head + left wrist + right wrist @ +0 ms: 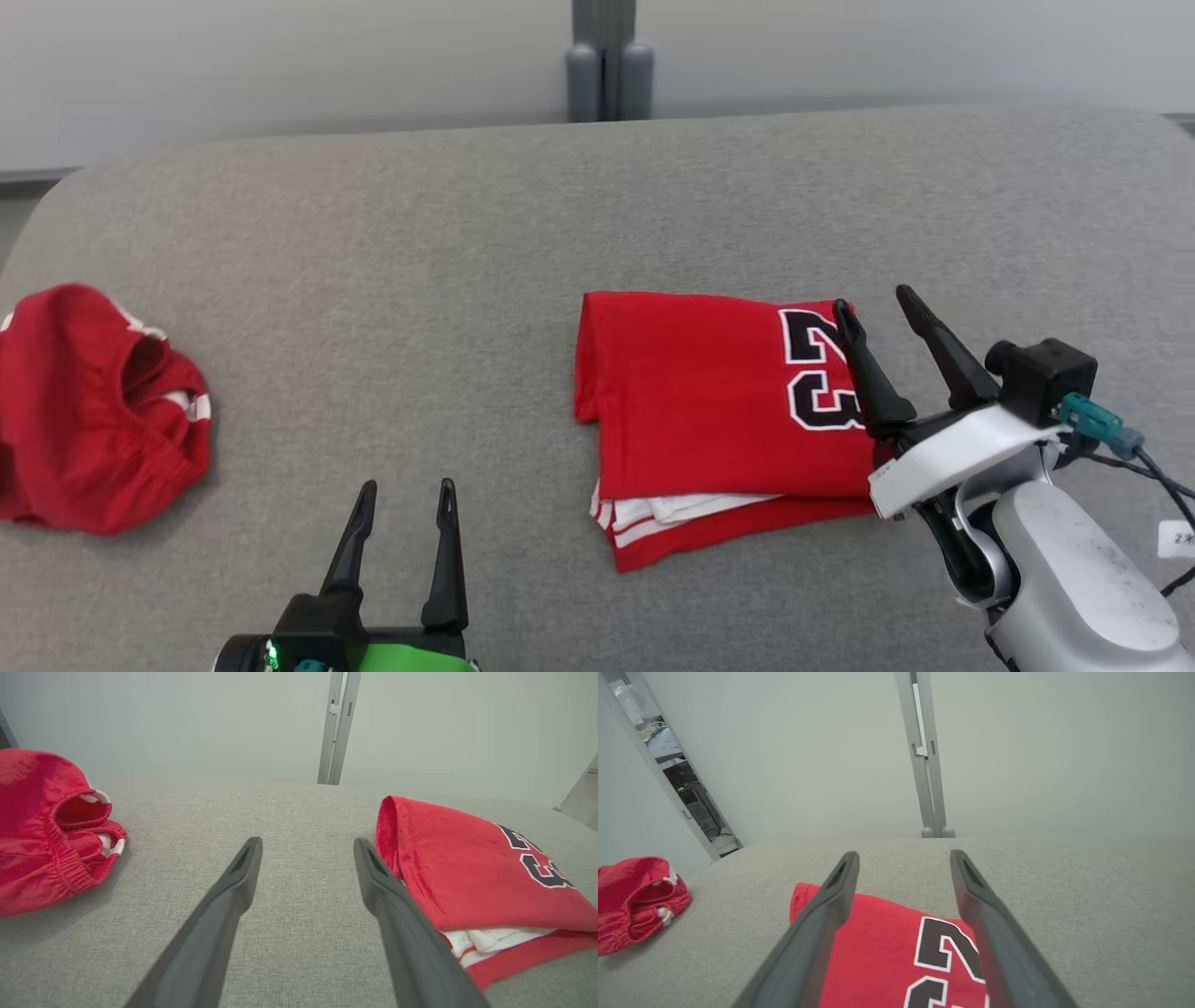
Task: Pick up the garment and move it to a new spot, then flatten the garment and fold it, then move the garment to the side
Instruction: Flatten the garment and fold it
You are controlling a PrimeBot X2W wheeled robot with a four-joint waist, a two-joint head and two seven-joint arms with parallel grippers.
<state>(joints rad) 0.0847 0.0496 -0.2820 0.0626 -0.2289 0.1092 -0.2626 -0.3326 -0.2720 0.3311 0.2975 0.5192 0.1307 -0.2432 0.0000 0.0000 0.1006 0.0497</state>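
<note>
The garment [709, 401] is a red jersey with a black-and-white number, folded into a rectangle right of the table's middle; white trim shows at its near edge. It also appears in the left wrist view as the garment [458, 868] and in the right wrist view as the garment [887, 952]. My right gripper [875, 303] is open, raised over the garment's right edge, holding nothing. My left gripper [406, 490] is open near the front edge, left of the garment and apart from it.
A crumpled pair of red shorts [89, 406] with white trim lies at the table's far left. The grey fabric table [420, 261] ends at a pale wall, where a grey post [607, 61] stands behind the far edge.
</note>
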